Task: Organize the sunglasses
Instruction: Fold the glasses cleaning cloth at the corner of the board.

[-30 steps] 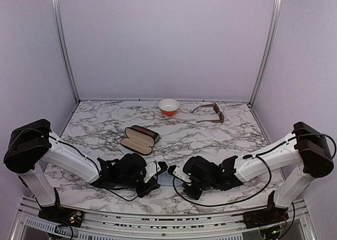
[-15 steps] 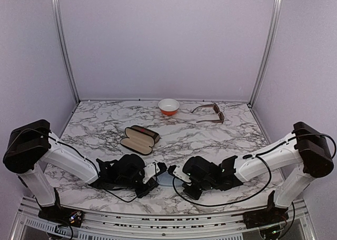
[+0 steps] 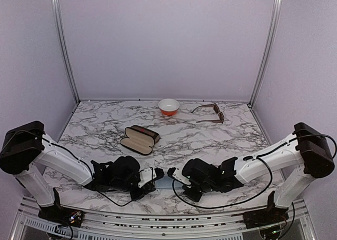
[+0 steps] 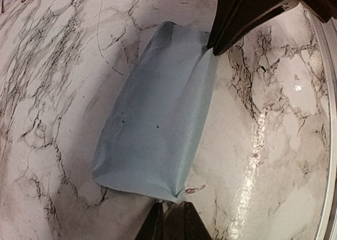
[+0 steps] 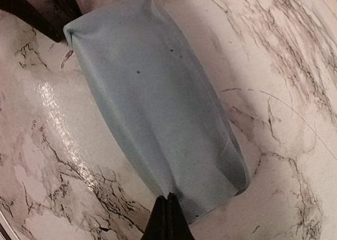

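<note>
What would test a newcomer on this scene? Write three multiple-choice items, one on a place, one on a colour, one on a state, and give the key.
1. Where do the brown sunglasses lie?
A. At the far right of the marble table, right of the bowl
B. In the bowl
C. At the near left corner

2. What colour is the cloth at the near edge?
A. Red
B. Blue
C. Yellow

3. How is the glasses case?
A. Shut
B. Upside down
C. Open, tan lining up

Key:
1 A, the top view shows them beside the bowl, near the back wall.
2 B, both wrist views show pale blue fabric.
3 C, its lid is swung back, baring the lining.
</note>
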